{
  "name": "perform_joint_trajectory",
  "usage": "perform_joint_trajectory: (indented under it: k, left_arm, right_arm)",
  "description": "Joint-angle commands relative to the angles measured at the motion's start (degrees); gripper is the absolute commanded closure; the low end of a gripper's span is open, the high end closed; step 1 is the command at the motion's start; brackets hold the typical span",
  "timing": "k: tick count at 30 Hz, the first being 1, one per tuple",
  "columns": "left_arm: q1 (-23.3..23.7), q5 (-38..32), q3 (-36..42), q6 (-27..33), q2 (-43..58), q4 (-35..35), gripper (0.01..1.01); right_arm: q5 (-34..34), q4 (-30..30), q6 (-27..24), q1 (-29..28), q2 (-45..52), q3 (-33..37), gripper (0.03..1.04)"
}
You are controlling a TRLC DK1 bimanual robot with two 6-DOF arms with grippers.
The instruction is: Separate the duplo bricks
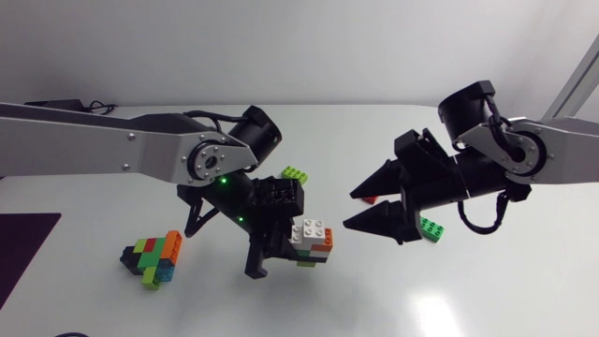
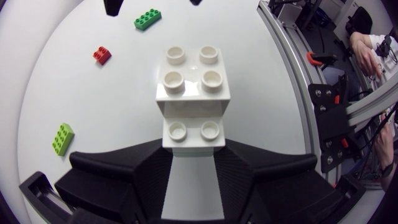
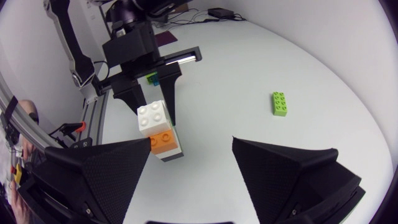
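Gripping the white-topped brick stack in left gripper, apparently by its sides; holding right gripper splayed, just beside that stack.

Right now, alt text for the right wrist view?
My left pincer, facing this camera, is shut on a brick stack, white on top, orange under it. My right pincer is open and empty just short of the stack; a lime brick lies apart on the white table.

White glossy table; glare patch; dark mat at left edge.
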Motion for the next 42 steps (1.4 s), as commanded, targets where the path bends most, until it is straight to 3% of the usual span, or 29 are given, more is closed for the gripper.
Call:
perform_joint_trajectory:
  k: [1,10,13,25,29,38,42]
  left_arm:
    - [-0.26,1.55,2.6,2.44,1.63,-1.22,0.675]
    - [-0.52,2.78,5.85,4.81,4.53,-4.12,0.675]
    - [-0.69,2.87,6.2,4.81,4.53,-4.21,0.675]
    - [-1.4,3.04,7.7,4.37,4.62,-4.47,0.675]
    - [-1.66,3.04,7.35,4.37,4.97,-4.47,0.675]
    - [-2.28,3.39,6.64,4.28,5.14,-4.47,0.675]
    - [-2.54,3.48,6.99,4.2,5.06,-4.65,0.677]
  right_arm:
    - [-0.78,-0.94,-4.35,2.6,-0.84,-0.75,0.15]
    - [-0.26,-1.74,-8.13,7.43,-1.99,-1.89,0.15]
    - [-0.08,-1.74,-9.27,7.6,-1.11,-2.15,0.19]
    - [0.71,-0.68,-8.83,7.87,1.35,-2.33,0.26]
    - [0.71,-0.59,-8.74,7.96,1.44,-2.33,0.32]
    - [0.71,0.81,-8.39,8.48,1.09,-3.65,0.67]
    - [1.41,0.9,-8.39,9.45,0.83,-4.26,0.72]
